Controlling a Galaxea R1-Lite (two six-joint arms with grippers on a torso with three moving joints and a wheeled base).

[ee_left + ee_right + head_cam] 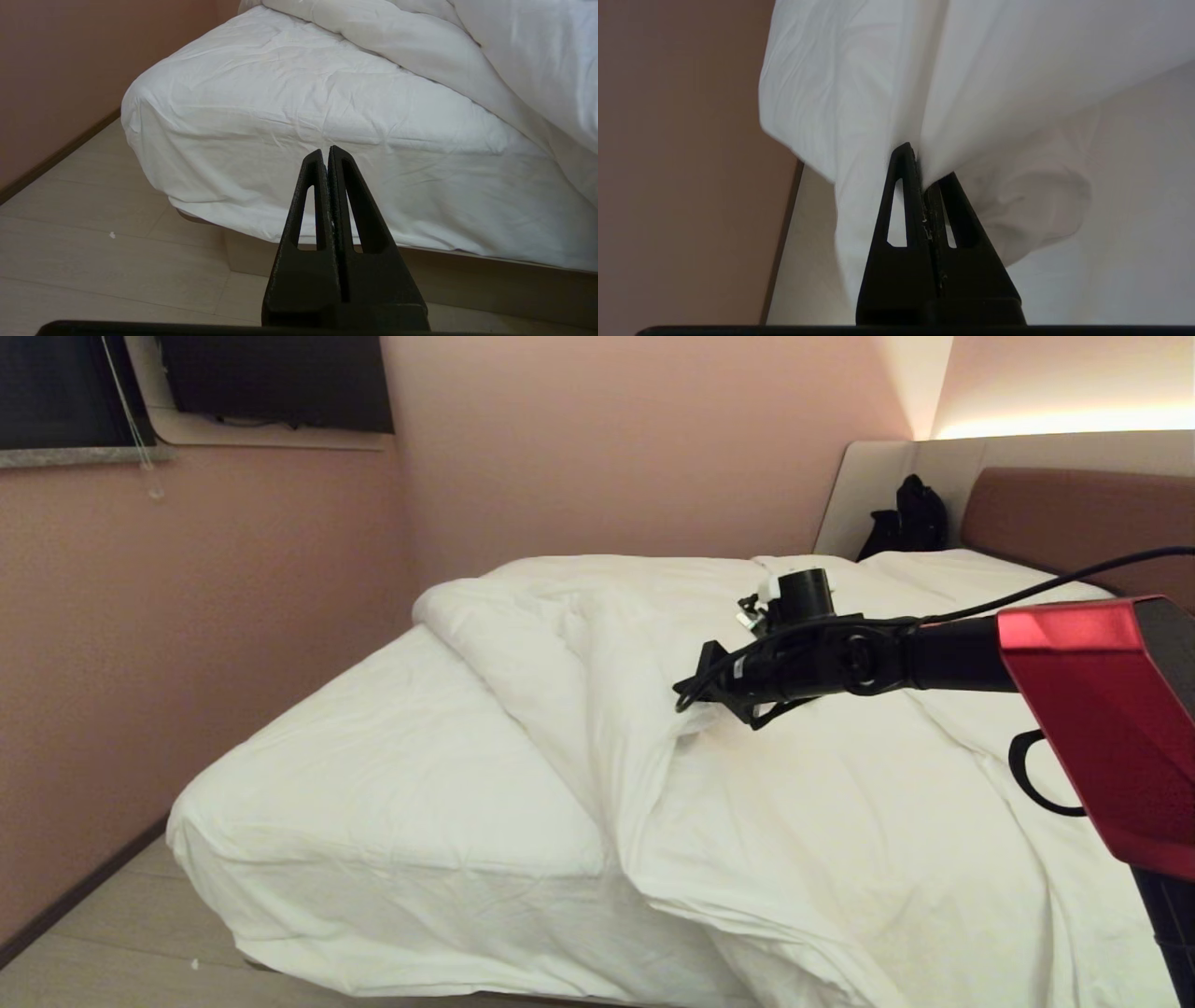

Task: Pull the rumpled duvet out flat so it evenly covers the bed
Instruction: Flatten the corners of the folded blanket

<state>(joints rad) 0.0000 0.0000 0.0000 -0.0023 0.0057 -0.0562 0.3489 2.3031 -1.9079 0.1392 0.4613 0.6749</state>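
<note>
We see our right gripper (695,695) pinching the duvet (840,803), which is bunched toward the bed's (373,775) right, leaving sheet bare on the left.

a bedroom, likely a hotel: double bed (373,784), padded headboard (1074,513), pink walls (607,439).

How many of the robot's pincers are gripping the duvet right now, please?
1: the right pincer is shut on a fold of the duvet above the bed; the left pincer is shut, empty, near the bed's corner.
</note>
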